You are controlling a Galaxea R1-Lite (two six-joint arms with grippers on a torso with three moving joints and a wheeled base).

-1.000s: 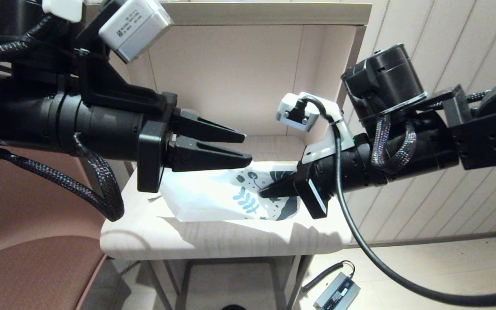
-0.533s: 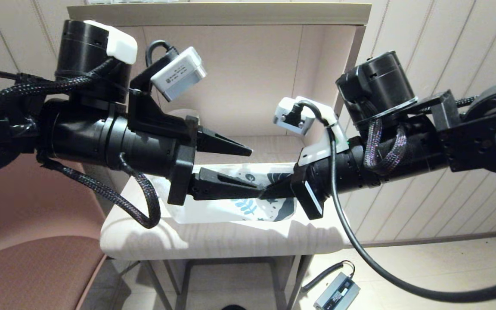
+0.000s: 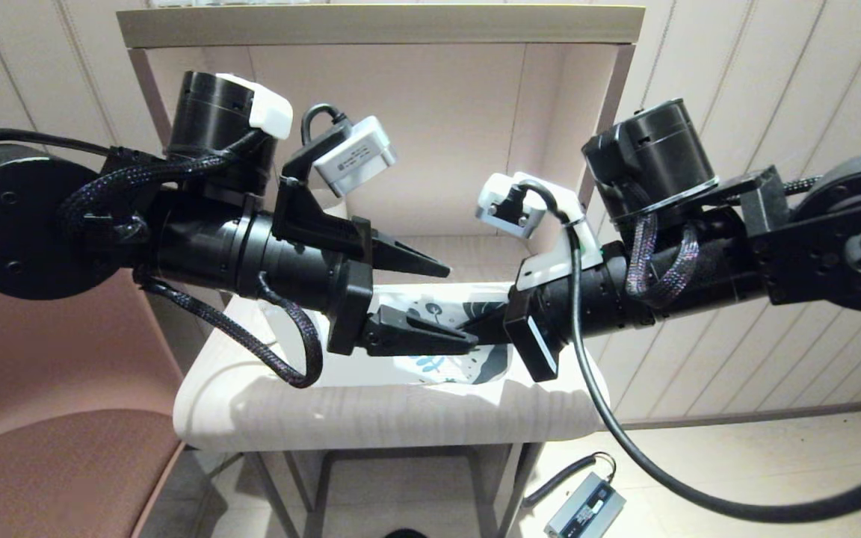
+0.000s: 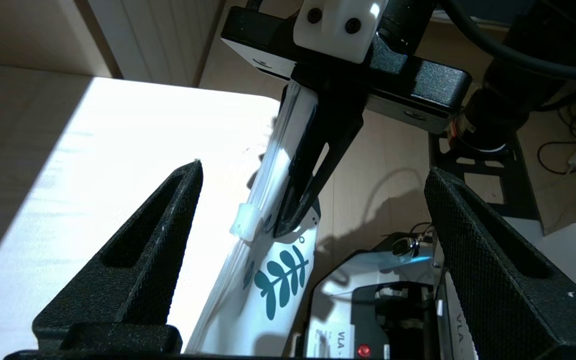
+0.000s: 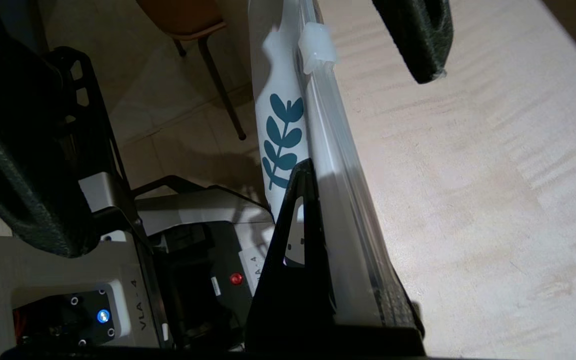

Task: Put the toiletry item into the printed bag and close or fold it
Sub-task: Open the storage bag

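The printed bag (image 3: 436, 300), white with teal leaves, is held on edge above the small table (image 3: 371, 415). My right gripper (image 3: 475, 329) is shut on its printed end, one finger (image 5: 298, 240) flat against the print. My left gripper (image 3: 462, 307) is open, its fingers (image 4: 158, 240) standing wide on either side of the bag (image 4: 268, 280) without touching it. A white zip slider (image 4: 245, 222) sits on the bag's top strip, just beyond the right fingertip, and also shows as the slider (image 5: 316, 47) in the right wrist view. The toiletry item is out of view.
The table stands inside a beige hutch with a back wall and a top shelf (image 3: 386, 22). A brown chair (image 3: 42, 463) is at the left. On the floor lies a grey box with a cable (image 3: 584, 508).
My left arm has swung down and to the right, and its jaws have spread from nearly together to wide around the bag. The right gripper has held the bag's end nearly still.
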